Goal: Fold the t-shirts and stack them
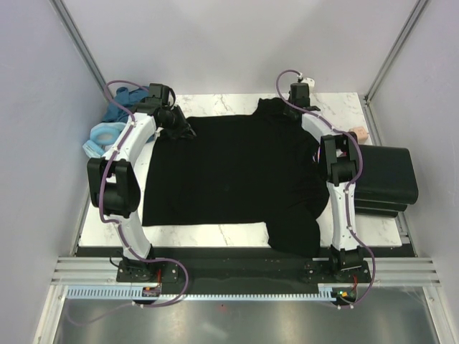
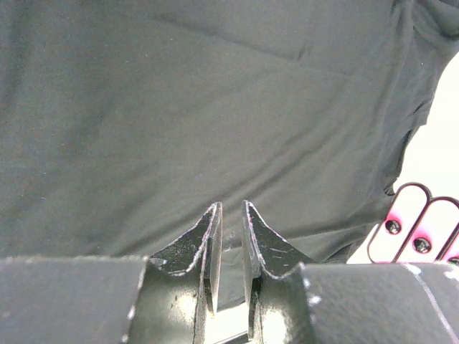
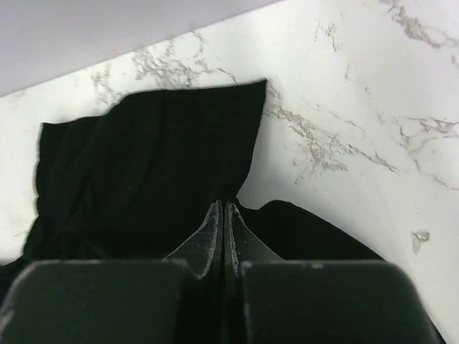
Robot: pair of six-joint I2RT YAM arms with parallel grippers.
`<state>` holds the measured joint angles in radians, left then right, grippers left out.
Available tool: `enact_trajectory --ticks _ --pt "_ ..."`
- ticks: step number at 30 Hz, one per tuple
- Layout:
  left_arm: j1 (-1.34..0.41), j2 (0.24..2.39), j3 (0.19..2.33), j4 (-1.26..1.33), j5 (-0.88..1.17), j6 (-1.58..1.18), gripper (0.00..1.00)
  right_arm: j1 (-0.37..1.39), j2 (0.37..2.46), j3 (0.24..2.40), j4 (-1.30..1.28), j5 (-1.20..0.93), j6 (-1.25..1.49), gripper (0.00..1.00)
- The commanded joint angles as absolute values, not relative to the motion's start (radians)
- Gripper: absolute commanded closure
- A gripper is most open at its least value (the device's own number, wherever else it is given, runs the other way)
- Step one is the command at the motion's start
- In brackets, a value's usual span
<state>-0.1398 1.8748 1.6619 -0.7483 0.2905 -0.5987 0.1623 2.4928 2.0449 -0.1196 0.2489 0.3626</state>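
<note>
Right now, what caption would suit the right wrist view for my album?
Right gripper pinched shut on the edge of a black t-shirt lying on a marble table.

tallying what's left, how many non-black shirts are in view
2: a crumpled teal-blue cloth shirt at the far left corner, a light blue cloth shirt just nearer. More may be hidden.

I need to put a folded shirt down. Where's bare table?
Free: the near strip between the hem of the black t-shirt and the table edge, and the near right corner below the black folded stack. Crowded: far left corner, with a teal shirt and a light blue shirt beside the left gripper.
</note>
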Motion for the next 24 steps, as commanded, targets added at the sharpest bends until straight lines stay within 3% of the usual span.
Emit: enact_trajectory --ticks 1,8,18,19,20,24 --pt "-0.143 1.874 1.694 -0.716 0.313 -0.591 0.76 0.170 2.361 2.002 -0.046 0.279 0.338 1.00" --pt "-0.143 1.884 1.698 -0.707 0.333 -0.594 0.76 0.173 2.293 1.957 -0.084 0.321 0.302 1.00" --pt "-0.143 1.884 1.704 -0.700 0.350 -0.609 0.76 0.209 2.183 1.882 -0.354 0.322 0.321 0.99" --pt "-0.143 1.888 1.707 -0.699 0.353 -0.609 0.76 0.213 2.178 1.876 -0.379 0.319 0.322 0.94" --pt "-0.143 1.893 1.713 -0.701 0.356 -0.609 0.76 0.213 2.172 1.875 -0.406 0.293 0.327 0.69" --pt "-0.143 1.902 1.729 -0.699 0.364 -0.618 0.76 0.213 2.135 1.841 -0.463 0.316 0.334 0.67"
